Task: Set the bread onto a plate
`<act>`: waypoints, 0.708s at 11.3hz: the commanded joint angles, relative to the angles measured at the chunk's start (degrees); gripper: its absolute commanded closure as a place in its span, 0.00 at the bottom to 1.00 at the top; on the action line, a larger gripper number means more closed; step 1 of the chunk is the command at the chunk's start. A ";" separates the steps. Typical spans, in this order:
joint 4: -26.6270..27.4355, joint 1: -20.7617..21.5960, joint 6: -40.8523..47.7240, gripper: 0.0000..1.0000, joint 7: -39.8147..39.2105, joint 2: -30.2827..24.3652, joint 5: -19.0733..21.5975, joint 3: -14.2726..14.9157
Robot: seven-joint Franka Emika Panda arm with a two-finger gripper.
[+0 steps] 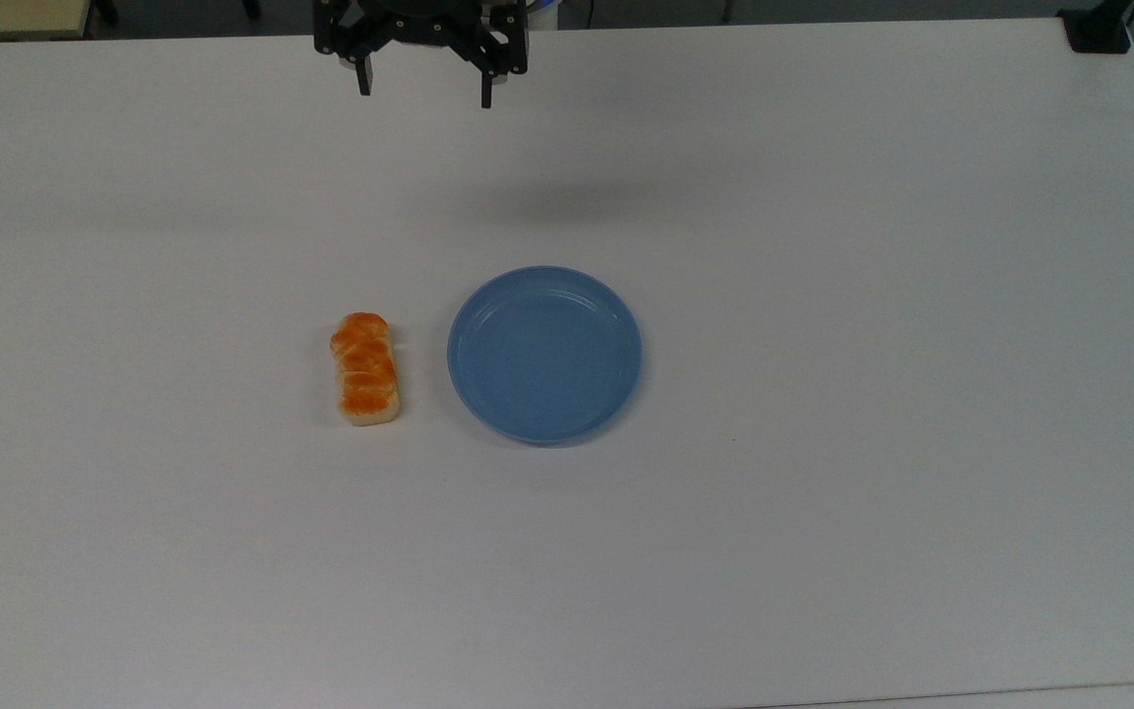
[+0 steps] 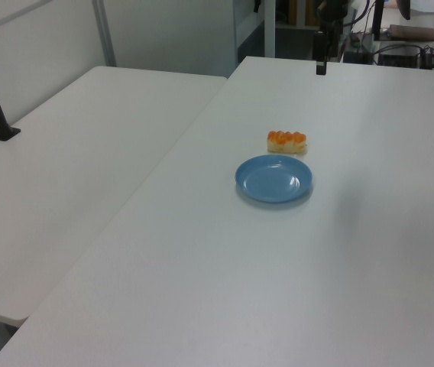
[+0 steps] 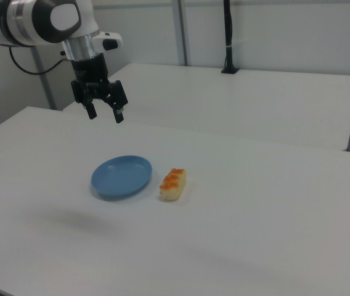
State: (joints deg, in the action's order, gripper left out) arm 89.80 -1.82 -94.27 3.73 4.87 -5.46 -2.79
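Bread (image 1: 366, 369): we list one small oblong loaf, glossy orange-brown segmented top over pale cream sides, lying flat on the white desk (image 1: 823, 295) slightly left of the top view's centre, its long axis running up and down the frame. In the left view we find it (image 2: 287, 141) just above the plate, and in the right view it (image 3: 173, 184) sits near the middle of the frame, just right of the plate.

Plate (image 1: 544, 354): we list one round blue plate with a shallow raised rim, at the centre of the top view, just beside the bread on its right with a narrow strip of bare desk between them; the two do not touch. The dish holds nothing. We see it in the left view (image 2: 273, 179) at mid-frame and in the right view (image 3: 121, 177) left of centre.

Tool (image 1: 425, 87): we list one black two-finger unit on the arm, at the top edge of the top view, well apart from both items. In the right view it (image 3: 104, 115) hangs in the upper left of the frame, above the desk surface, fingers pointing down and spread wide with nothing between them. We note a soft shadow (image 1: 567, 202) on the desk above the plate in the top view.

Second desk (image 3: 255, 98): we list another white surface behind the first, with a black post (image 3: 228, 37) standing at its far edge in the right view.
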 commanded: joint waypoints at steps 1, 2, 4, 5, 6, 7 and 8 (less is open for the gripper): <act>1.96 0.86 0.05 0.00 0.76 -1.70 0.81 1.48; 1.96 0.85 0.05 0.00 0.76 -1.70 0.81 1.48; 1.96 0.85 -0.13 0.00 0.67 -1.70 0.81 1.48; 1.96 0.77 -0.30 0.00 0.32 -1.70 0.81 1.48; 1.96 0.77 -0.39 0.00 0.14 -1.70 0.81 1.56; 1.96 0.68 -0.65 0.00 -0.03 -1.53 0.81 1.65; 1.96 0.33 -1.35 0.00 -0.38 -1.44 0.81 1.65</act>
State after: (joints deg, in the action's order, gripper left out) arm 90.15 -1.75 -94.27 3.74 4.86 -5.46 -2.11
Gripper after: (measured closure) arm 0.000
